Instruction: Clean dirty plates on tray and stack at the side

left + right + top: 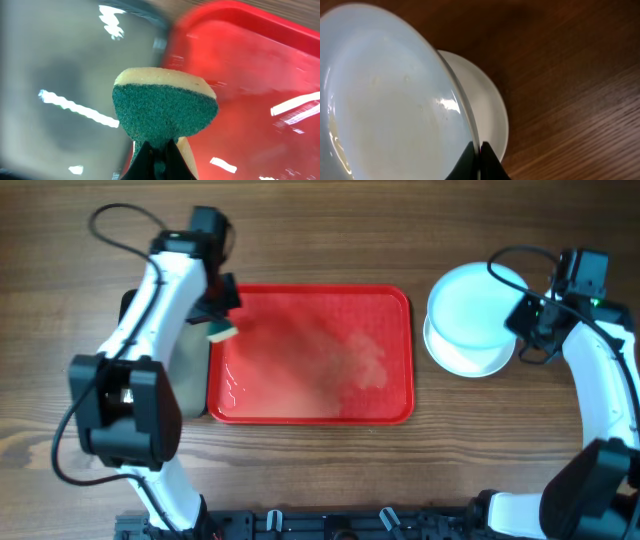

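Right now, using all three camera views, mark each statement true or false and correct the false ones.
1. The plates are on the left arm's side of the red tray. False: they are on the right arm's side, off the tray.
2. Nothing lies on the red tray. True.
3. The left gripper grips a sponge with a green scouring face. True.
4. The right gripper hangs open. False: it is shut on the rim of the top plate.
5. The sponge is over the tray's middle. False: it is at the tray's edge, beside the dark tray.
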Action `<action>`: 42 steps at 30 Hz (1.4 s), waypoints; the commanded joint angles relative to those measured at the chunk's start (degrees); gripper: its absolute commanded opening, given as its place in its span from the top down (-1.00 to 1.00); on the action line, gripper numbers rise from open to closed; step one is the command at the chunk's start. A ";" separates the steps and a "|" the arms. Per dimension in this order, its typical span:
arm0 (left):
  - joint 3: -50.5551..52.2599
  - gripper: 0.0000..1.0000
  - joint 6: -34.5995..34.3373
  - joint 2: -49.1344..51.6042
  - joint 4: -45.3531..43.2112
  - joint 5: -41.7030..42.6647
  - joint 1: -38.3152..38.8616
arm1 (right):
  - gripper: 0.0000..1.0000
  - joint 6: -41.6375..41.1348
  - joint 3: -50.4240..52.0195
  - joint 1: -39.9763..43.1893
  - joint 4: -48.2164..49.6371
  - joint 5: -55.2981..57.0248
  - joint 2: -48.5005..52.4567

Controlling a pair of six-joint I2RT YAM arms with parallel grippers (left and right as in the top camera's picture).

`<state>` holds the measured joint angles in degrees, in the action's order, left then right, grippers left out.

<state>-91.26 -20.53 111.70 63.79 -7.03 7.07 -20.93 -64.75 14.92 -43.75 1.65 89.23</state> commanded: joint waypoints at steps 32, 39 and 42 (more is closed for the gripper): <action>16.61 -1.00 0.52 -2.84 -12.09 -1.38 -12.61 | -0.57 4.33 -5.25 -6.14 -5.22 -15.04 -7.69; 6.08 -1.00 0.13 -7.54 -6.62 -1.33 -12.55 | -0.59 9.27 -15.80 -6.12 -13.86 -15.04 -17.03; 6.10 -1.00 0.13 -7.69 -6.99 -1.33 -12.57 | -0.59 10.64 -19.19 -6.12 -16.59 -15.04 -22.84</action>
<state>-84.38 -20.08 105.10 56.77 -9.06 -5.37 -13.23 -80.44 9.08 -58.87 -13.47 71.85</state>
